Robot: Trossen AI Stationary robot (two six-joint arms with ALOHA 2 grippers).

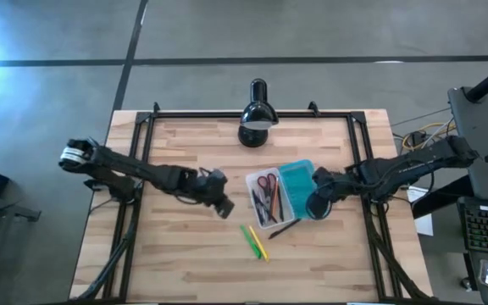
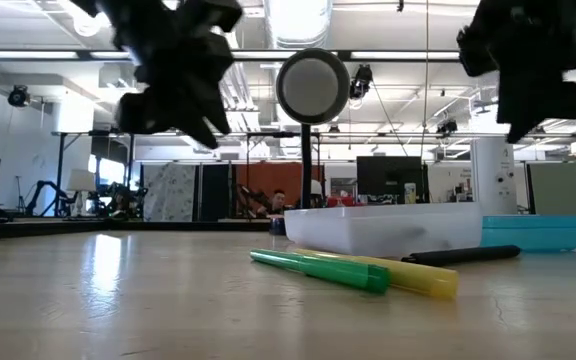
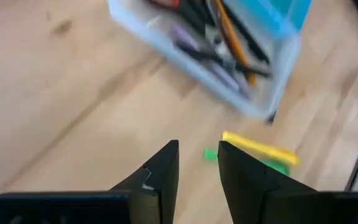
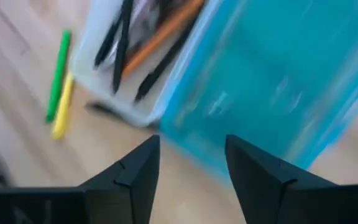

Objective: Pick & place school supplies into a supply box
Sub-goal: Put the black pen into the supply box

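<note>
The supply box sits mid-table with its clear tray (image 1: 269, 203) open and its teal lid (image 1: 297, 180) folded out to the right. Red-handled scissors (image 1: 267, 181) and several black and orange pens (image 4: 143, 43) lie inside the tray. On the wood near the tray's near end lie a green marker (image 1: 250, 239), a yellow marker (image 1: 262, 245) and a black pen (image 1: 285, 227). My left gripper (image 3: 197, 146) hovers open left of the tray, above the table. My right gripper (image 4: 192, 142) hovers open over the lid's near right corner.
A black desk lamp (image 1: 257, 114) stands at the table's far edge, behind the box. Black frame rails (image 1: 142, 144) run along the table's left, right and far sides. Bare wood shows across the near part (image 1: 185, 263) of the table.
</note>
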